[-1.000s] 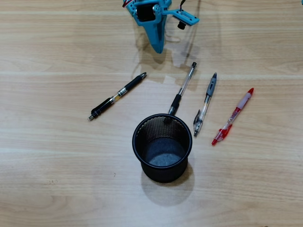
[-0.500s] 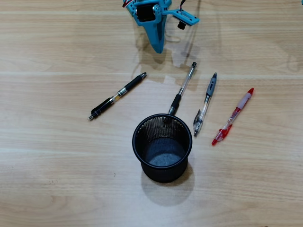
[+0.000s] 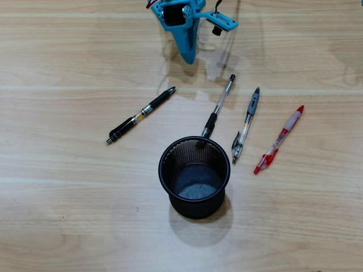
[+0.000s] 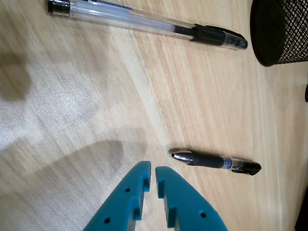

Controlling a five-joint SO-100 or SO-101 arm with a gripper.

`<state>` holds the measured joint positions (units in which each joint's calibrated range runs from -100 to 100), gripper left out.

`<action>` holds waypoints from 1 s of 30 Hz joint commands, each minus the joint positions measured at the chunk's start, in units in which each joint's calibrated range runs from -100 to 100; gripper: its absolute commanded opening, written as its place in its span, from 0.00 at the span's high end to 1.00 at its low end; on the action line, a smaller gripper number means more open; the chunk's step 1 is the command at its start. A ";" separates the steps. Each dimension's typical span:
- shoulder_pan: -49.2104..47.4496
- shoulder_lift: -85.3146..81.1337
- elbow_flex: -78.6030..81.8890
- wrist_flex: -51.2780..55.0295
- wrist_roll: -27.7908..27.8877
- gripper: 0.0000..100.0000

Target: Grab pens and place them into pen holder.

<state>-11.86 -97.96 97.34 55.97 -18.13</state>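
Observation:
Several pens lie on the wooden table around the black mesh pen holder (image 3: 194, 177). A black pen (image 3: 140, 115) lies to its upper left. A clear pen with a black sleeve (image 3: 218, 107) touches the holder's far rim, a clear pen with a grey sleeve (image 3: 245, 125) lies to its right, and a red pen (image 3: 279, 139) lies farthest right. My blue gripper (image 3: 189, 56) hangs at the top, almost shut and empty. In the wrist view the gripper (image 4: 153, 170) points near the black pen (image 4: 215, 161); the clear pen (image 4: 144, 22) and the holder (image 4: 281, 31) show above.
The wooden table (image 3: 68, 198) carries only the pens and the holder. A dark cable (image 3: 229, 34) hangs beside the arm at the top.

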 commanded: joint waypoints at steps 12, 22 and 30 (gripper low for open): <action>1.38 -0.27 -3.56 0.98 -0.13 0.98; 0.92 23.25 -39.16 23.97 -0.44 0.98; 2.47 26.44 -43.21 26.04 -0.95 0.98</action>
<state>-10.96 -72.26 57.39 81.57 -18.23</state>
